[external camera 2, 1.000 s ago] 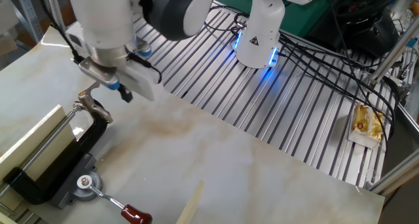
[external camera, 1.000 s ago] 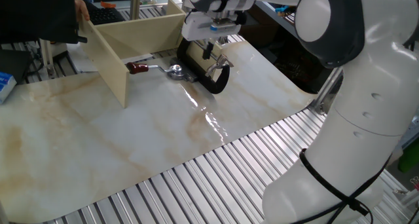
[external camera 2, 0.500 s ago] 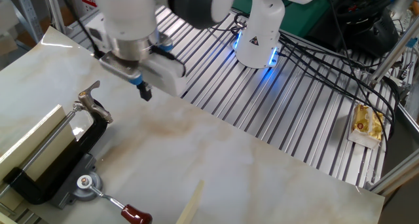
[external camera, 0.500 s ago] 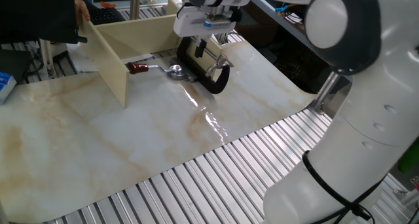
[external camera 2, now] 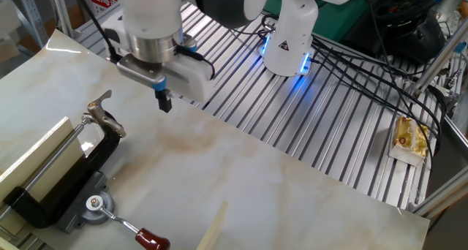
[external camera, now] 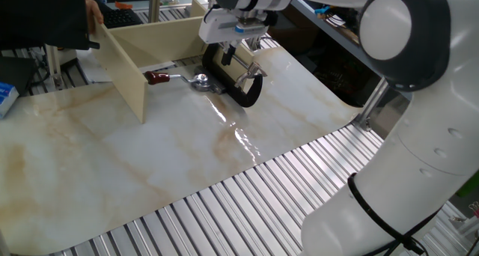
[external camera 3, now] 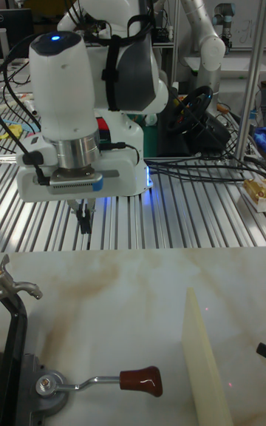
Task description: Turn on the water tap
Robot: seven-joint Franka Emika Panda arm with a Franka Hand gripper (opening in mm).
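Dark red at its knob (external camera 2: 154, 241), the thin chrome lever of the small water tap (external camera 2: 99, 204) at lower left is best met by lowering the black two-finger gripper (external camera 2: 165, 101), fingers seemingly together, hovering well apart at upper left.

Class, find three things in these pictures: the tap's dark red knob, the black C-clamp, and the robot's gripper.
dark red knob (external camera 3: 140, 380), tall fixed view, middle of the knob.
black C-clamp (external camera 2: 51, 199), the other fixed view, lower frame.
gripper (external camera 2: 165, 101), the other fixed view, between the fingertips.
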